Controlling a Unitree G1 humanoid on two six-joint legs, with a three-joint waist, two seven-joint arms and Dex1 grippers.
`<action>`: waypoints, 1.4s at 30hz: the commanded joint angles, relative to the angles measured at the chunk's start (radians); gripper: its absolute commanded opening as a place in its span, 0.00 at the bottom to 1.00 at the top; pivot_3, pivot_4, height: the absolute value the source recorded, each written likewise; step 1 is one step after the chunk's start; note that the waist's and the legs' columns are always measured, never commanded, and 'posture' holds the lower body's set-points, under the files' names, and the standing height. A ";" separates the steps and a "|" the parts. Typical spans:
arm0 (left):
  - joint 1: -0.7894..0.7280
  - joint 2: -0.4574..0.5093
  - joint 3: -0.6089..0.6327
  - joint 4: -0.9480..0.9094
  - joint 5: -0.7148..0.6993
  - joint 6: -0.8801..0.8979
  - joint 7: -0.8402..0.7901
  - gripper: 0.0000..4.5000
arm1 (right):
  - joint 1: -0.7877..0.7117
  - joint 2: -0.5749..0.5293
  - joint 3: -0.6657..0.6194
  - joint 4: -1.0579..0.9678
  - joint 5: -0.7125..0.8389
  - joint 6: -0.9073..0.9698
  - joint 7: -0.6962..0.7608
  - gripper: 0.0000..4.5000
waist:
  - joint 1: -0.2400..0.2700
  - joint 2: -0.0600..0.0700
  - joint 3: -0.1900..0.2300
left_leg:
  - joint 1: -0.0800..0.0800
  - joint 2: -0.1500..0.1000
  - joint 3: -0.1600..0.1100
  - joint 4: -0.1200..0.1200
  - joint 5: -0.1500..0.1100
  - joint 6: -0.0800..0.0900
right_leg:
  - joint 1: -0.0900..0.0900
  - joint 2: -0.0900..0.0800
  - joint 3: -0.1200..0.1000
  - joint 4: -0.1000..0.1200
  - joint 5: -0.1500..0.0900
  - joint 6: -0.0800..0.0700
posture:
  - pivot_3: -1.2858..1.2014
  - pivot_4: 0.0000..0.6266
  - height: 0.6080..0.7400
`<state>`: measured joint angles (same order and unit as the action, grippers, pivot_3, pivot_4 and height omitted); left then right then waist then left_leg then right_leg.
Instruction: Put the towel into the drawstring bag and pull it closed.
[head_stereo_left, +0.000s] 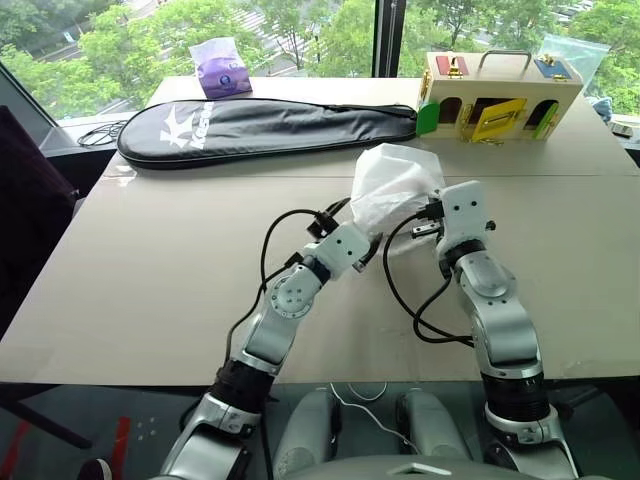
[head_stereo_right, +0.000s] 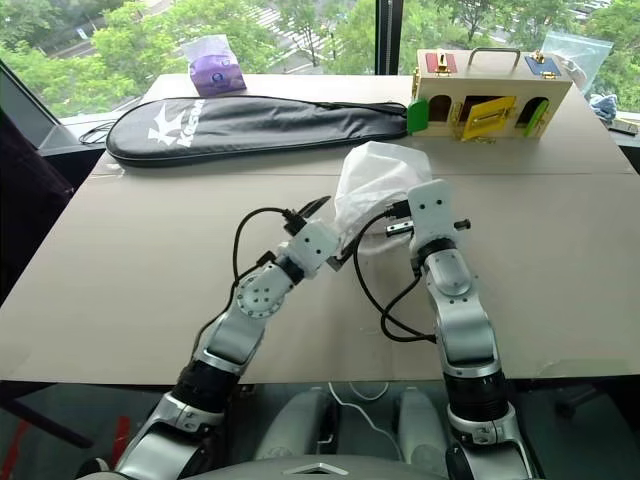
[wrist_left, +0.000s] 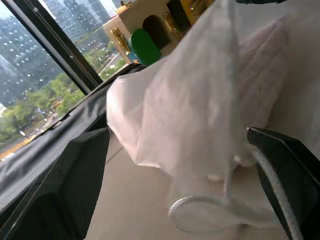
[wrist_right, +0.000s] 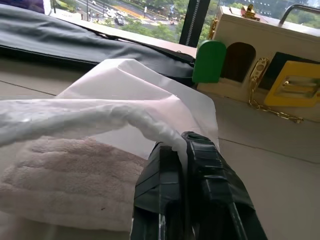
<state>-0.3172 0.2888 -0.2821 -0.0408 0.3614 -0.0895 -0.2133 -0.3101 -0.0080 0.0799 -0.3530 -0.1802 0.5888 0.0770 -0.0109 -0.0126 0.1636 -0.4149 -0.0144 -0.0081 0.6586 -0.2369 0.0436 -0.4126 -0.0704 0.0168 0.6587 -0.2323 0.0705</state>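
The towel (wrist_right: 70, 175) is seen lying inside the drawstring bag (head_stereo_left: 392, 185), which rests on the table (head_stereo_left: 150, 260) just ahead of both arms, its far end lifted. The bag's gathered mouth edge is pinched in the clenched right pincer (wrist_right: 186, 150). The left pincer (wrist_left: 180, 165) is held wide and released beside the bag, with a cord loop (wrist_left: 200, 212) hanging above the table between its fingers. Stowing is judged complete and closing is in hand; next, the loop would need to be gripped and pulled away from the right-hand hold.
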 joint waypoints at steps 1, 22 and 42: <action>0.027 0.028 0.019 -0.075 0.114 -0.072 0.104 1.00 | -0.009 0.004 -0.031 -0.062 0.019 0.041 -0.012 0.01 | 0.000 0.000 0.000 | 0.000 0.000 0.000 0.000 0.000 0.000 | 0.000 0.000 0.000 0.000 0.000 0.000 | 0.52 0.24 1.00; 0.181 0.014 0.002 -0.228 0.133 -0.090 0.077 1.00 | 0.034 -0.056 0.038 -0.162 0.115 0.112 0.074 0.01 | -0.002 0.000 0.000 | -0.001 0.000 0.000 0.000 0.000 0.000 | 0.000 -0.001 -0.001 0.000 0.000 0.000 | 0.52 0.24 1.00; 0.479 0.183 0.195 -0.281 -0.072 -0.261 -0.071 1.00 | 0.040 -0.067 0.055 -0.148 0.113 0.080 0.054 0.01 | -0.003 0.001 0.000 | 0.000 0.001 -0.001 -0.002 0.000 0.000 | 0.000 -0.002 -0.001 -0.002 0.000 -0.001 | 0.52 0.24 1.00</action>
<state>0.1488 0.4441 -0.0807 -0.2748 0.3055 -0.2474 -0.2658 -0.2601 -0.0747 0.1381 -0.4696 -0.0696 0.6943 0.1366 -0.0142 -0.0120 0.1639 -0.4151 -0.0135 -0.0088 0.6561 -0.2371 0.0435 -0.4131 -0.0722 0.0158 0.6568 -0.2331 0.0691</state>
